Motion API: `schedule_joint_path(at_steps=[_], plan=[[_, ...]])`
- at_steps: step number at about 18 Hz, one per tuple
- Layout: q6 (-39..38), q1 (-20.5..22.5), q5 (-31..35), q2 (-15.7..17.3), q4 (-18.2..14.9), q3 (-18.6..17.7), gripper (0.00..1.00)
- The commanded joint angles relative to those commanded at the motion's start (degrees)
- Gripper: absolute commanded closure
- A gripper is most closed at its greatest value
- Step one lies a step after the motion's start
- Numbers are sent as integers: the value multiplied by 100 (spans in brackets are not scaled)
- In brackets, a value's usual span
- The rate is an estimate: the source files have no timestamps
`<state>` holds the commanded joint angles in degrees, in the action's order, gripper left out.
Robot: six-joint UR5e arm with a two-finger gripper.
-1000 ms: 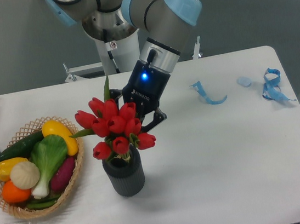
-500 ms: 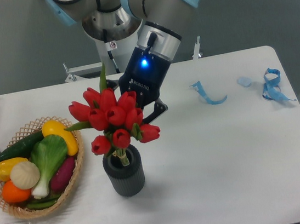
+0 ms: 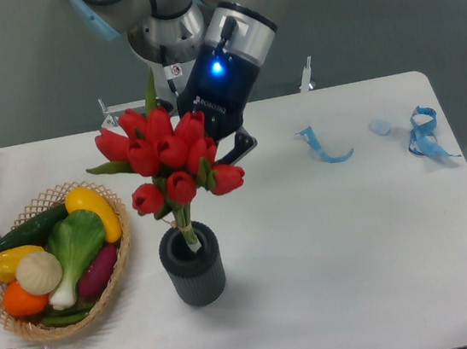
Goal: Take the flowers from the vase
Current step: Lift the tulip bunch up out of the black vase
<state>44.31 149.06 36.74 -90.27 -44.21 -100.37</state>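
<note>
light: bright, even | shadows: soft, faint on table [image 3: 354,236] | focus: sharp | glare: none

Red flowers [image 3: 167,157] with green stems; ribbed dark grey vase [image 3: 194,270].

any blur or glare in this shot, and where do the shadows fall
Fixed camera view: lighting is soft and even, with no harsh glare on the white table; the blue light on the dark end effector blooms slightly; the red tulip bunch looks a little soft; only a faint shadow sits under the dark grey ribbed vase.
</note>
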Motion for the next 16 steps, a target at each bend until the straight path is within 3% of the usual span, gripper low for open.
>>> schedule_joint_path(at_steps=[6,13,16], plan=[[-72,219,-9,97,9,44,66],[25,1185,0,-52,53,193,66],[489,1651,0,-272,62,185,66]])
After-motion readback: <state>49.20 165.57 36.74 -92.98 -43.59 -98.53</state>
